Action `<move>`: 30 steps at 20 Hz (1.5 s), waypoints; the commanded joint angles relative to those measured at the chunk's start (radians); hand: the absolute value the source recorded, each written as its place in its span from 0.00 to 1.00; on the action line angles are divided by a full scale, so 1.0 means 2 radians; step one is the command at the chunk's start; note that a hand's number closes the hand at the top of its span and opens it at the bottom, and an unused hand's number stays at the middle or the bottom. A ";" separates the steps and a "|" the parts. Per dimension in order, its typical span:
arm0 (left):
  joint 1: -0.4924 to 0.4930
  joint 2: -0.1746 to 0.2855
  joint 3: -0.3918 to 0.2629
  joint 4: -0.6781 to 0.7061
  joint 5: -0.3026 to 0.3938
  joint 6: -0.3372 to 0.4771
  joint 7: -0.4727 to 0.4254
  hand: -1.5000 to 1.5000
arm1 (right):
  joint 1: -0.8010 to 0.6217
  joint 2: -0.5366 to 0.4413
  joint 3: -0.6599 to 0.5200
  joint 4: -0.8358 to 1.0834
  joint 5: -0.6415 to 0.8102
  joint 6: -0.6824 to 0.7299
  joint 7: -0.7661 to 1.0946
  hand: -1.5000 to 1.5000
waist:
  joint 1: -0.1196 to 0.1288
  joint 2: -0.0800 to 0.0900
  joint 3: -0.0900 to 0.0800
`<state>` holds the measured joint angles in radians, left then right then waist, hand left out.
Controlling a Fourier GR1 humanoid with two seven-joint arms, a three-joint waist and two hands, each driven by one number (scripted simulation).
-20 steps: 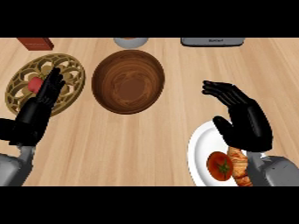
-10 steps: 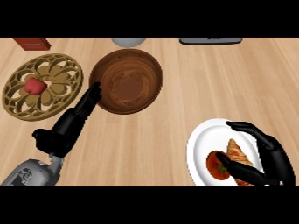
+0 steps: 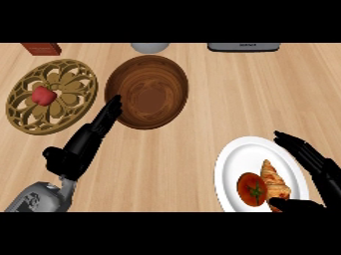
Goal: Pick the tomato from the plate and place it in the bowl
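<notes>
Right hand (image 3: 332, 180) nearer, beside tomato (image 3: 252, 188)

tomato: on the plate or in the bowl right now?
On the white plate: the tomato lies there beside the croissant; the wooden bowl holds nothing.

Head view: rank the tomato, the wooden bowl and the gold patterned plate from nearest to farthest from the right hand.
1. The tomato, on the white plate, just left of the right hand.
2. The wooden bowl, up and left, mid-counter.
3. The gold patterned plate, far left, beyond the bowl.
</notes>
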<state>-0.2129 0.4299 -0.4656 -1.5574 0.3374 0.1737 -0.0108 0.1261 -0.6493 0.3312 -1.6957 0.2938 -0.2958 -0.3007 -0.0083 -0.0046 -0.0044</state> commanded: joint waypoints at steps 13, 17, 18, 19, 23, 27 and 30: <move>0.031 0.001 0.004 -0.005 -0.009 -0.027 -0.020 0.50 | -0.052 -0.108 0.097 -0.246 0.012 0.319 0.477 0.00 | 0.012 0.002 0.000; 0.028 -0.017 0.015 -0.007 -0.032 -0.024 -0.009 0.50 | -0.066 -0.069 0.101 -0.251 0.022 0.354 0.533 0.00 | 0.006 0.002 0.002; 0.014 -0.025 0.023 -0.007 -0.030 -0.024 0.006 0.50 | -0.075 -0.032 0.133 -0.229 0.053 0.346 0.537 0.00 | 0.006 0.002 0.002; 0.020 -0.037 0.019 -0.006 -0.036 -0.029 0.007 0.50 | -0.096 -0.017 0.113 -0.207 0.043 0.363 0.530 0.00 | 0.006 0.002 0.002; 0.017 -0.032 0.053 -0.020 -0.041 -0.044 0.029 0.50 | -0.042 -0.019 0.117 -0.213 0.098 0.357 0.491 0.00 | 0.003 0.002 0.002; 0.032 -0.065 0.033 -0.030 -0.064 -0.040 0.033 0.50 | -0.034 0.007 0.137 -0.233 0.155 0.344 0.498 0.00 | 0.003 0.001 0.002; 0.001 -0.062 0.077 0.052 -0.051 -0.083 -0.013 0.50 | -0.038 0.039 0.155 -0.204 0.200 0.319 0.486 0.00 | 0.002 0.002 0.002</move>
<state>-0.1821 0.3200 -0.3628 -1.5397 0.2299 0.0674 0.0091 0.0440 -0.6345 0.6071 -2.1098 0.6063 0.3628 0.6656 -0.0024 -0.0009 0.0001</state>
